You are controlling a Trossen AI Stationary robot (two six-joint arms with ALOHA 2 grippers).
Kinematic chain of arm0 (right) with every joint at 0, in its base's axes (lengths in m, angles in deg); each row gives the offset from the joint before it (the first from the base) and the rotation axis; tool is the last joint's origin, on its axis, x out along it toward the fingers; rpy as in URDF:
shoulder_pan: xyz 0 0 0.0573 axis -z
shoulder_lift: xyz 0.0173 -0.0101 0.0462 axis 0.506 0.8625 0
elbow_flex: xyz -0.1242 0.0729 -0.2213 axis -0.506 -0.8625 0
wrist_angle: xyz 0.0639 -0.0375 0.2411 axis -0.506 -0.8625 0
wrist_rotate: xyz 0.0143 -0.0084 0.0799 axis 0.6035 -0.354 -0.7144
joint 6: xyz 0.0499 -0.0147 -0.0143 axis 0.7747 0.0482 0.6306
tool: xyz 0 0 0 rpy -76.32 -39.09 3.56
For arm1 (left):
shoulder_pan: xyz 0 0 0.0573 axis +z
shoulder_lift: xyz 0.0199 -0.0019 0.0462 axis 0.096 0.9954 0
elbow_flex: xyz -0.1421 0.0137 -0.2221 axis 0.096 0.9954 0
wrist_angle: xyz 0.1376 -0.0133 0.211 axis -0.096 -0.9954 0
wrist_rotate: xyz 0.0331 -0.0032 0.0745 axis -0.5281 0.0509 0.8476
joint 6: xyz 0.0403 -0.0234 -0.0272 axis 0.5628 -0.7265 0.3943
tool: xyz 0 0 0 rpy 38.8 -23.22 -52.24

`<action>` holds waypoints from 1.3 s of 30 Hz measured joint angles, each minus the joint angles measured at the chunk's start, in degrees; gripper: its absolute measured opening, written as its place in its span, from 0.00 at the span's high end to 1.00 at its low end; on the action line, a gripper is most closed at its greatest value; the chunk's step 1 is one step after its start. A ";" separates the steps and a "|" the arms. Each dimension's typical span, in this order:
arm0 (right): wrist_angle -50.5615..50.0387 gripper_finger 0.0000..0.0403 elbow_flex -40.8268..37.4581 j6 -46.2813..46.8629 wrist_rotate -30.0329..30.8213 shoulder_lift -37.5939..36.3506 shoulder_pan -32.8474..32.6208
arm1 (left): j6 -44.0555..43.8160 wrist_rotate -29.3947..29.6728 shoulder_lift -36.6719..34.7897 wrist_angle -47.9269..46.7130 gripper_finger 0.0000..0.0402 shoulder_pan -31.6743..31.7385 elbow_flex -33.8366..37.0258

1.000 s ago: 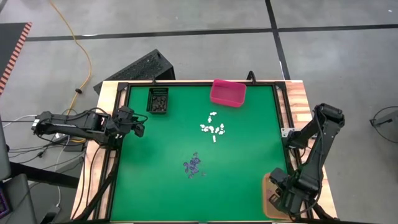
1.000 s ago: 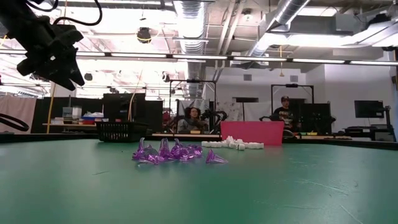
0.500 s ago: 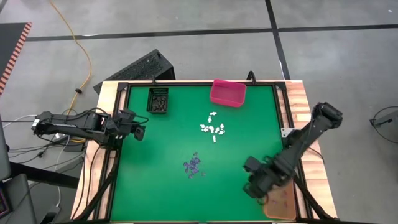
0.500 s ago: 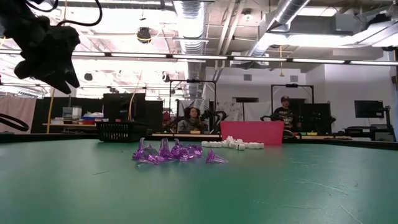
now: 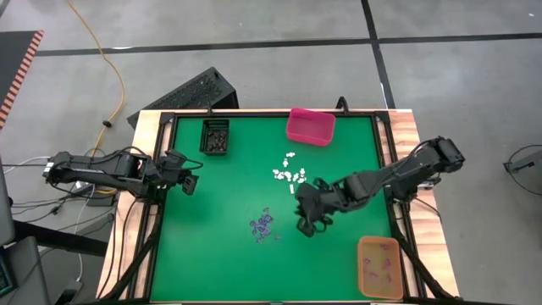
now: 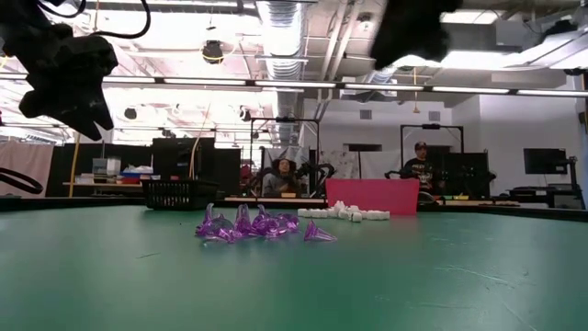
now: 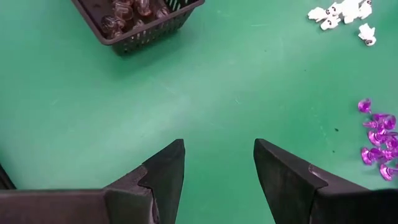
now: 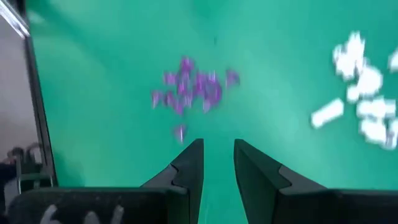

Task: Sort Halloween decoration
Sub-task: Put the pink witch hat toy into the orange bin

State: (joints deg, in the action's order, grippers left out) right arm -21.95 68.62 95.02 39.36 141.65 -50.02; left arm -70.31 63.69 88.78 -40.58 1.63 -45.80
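Observation:
Purple trinkets [image 5: 265,226] lie in a small heap on the green table, near its middle; white trinkets [image 5: 290,175] lie in a cluster farther back. My right gripper [image 5: 306,222] hangs above the table just right of the purple heap [image 8: 193,87], open by a narrow gap, with nothing between its fingers [image 8: 218,152]. My left gripper [image 5: 188,180] waits half open [image 7: 219,155] above the table's left edge, holding nothing.
A black mesh bin [image 5: 215,136] with dark trinkets stands at the far left. A pink bin [image 5: 310,125] stands at the far edge. An orange bin [image 5: 380,265] with a few purple pieces sits at the near right corner. Bare green table lies between the heaps and the left edge.
My right gripper has swung from above the orange bin at the near right corner toward the table's left and far side, ending beside the purple heap; its wrist has turned on the way. My left gripper has turned a little in place.

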 joint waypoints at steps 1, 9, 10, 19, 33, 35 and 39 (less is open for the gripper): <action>1.81 0.71 0.00 -1.72 0.39 0.18 0.95 | 0.00 0.00 0.00 0.00 0.54 0.00 0.00; 17.42 0.71 0.06 -16.24 -3.68 6.56 6.21 | 0.04 1.52 0.00 -0.02 0.54 0.00 0.00; 19.68 0.71 0.07 -17.60 -4.89 7.83 6.82 | 0.02 1.57 0.00 0.00 0.54 0.02 0.00; 24.80 0.62 0.09 -20.56 -12.04 18.46 9.38 | 0.02 1.66 0.00 -0.15 0.54 0.02 -0.02; 29.48 0.53 0.04 -29.01 -11.93 26.09 12.79 | 0.42 3.17 0.00 -0.42 0.54 0.02 -0.02; 29.62 0.54 0.05 -30.06 -12.20 26.35 13.49 | 0.42 3.23 0.00 -0.44 0.54 0.02 -0.02; 29.67 0.54 0.02 -30.40 -13.63 26.34 14.26 | 0.44 3.54 0.00 -0.44 0.54 0.01 -0.02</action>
State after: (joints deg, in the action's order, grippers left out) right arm 7.72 68.65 64.62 25.72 167.99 -35.75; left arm -69.87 67.23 88.78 -41.02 1.64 -45.82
